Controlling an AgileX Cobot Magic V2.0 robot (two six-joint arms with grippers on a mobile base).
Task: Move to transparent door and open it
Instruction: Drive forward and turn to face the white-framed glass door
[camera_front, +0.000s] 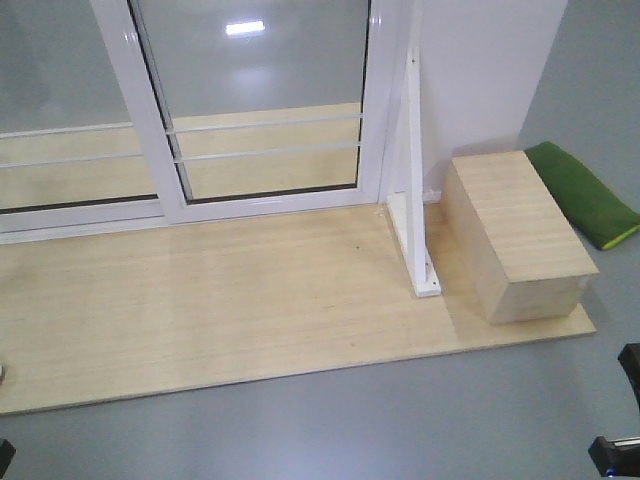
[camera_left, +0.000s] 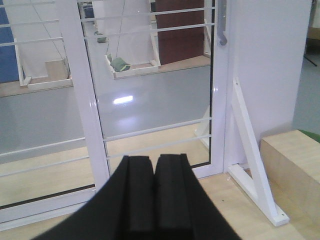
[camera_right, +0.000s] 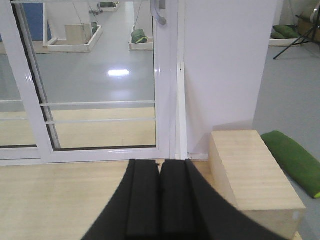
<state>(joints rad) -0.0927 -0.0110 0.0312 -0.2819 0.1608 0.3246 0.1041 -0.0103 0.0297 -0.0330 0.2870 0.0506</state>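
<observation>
Even, fairly bright indoor light from overhead fills all three views. A ceiling lamp shows as a white glare patch (camera_front: 245, 28) on the glossy grey floor (camera_front: 300, 60), seen through the glass of the door (camera_front: 265, 100). The door's white frame carries thin bright streaks in the left wrist view. Shadows are soft: a faint one falls on the white wall (camera_right: 225, 60) just above the wooden box (camera_right: 250, 175). The front view looks slightly hazy and washed out. The left gripper (camera_left: 154, 160) and right gripper (camera_right: 160, 162) read as flat black shapes, probably out of focus.
</observation>
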